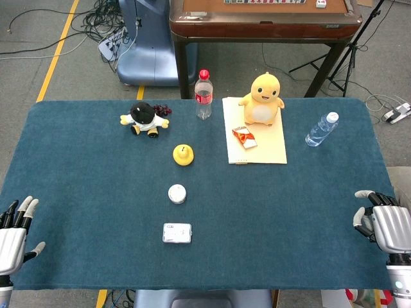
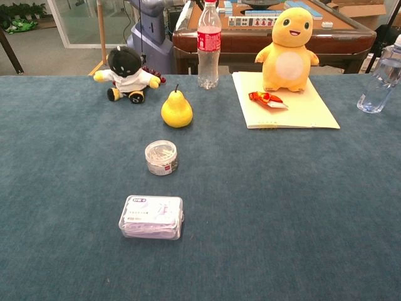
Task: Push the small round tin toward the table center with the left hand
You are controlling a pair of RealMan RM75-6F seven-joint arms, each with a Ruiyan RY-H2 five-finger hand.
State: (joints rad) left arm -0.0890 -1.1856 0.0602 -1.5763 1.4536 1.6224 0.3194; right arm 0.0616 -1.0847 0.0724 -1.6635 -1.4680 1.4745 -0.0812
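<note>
The small round tin [image 1: 177,193] [image 2: 161,157], clear with a white lid, stands on the blue table left of the middle, between the pear and the flat box. My left hand [image 1: 13,235] sits at the table's near left corner, far from the tin, fingers straight and apart, holding nothing. My right hand [image 1: 383,226] rests at the near right edge with fingers partly bent, empty. Neither hand shows in the chest view.
A yellow pear [image 1: 183,154] lies behind the tin and a flat clear box [image 1: 176,233] in front. Farther back are a black plush toy [image 1: 143,118], a red-capped bottle [image 1: 203,94], a yellow plush [image 1: 261,98] on a cream sheet [image 1: 266,144] with a snack packet [image 1: 244,136], and a water bottle [image 1: 321,129].
</note>
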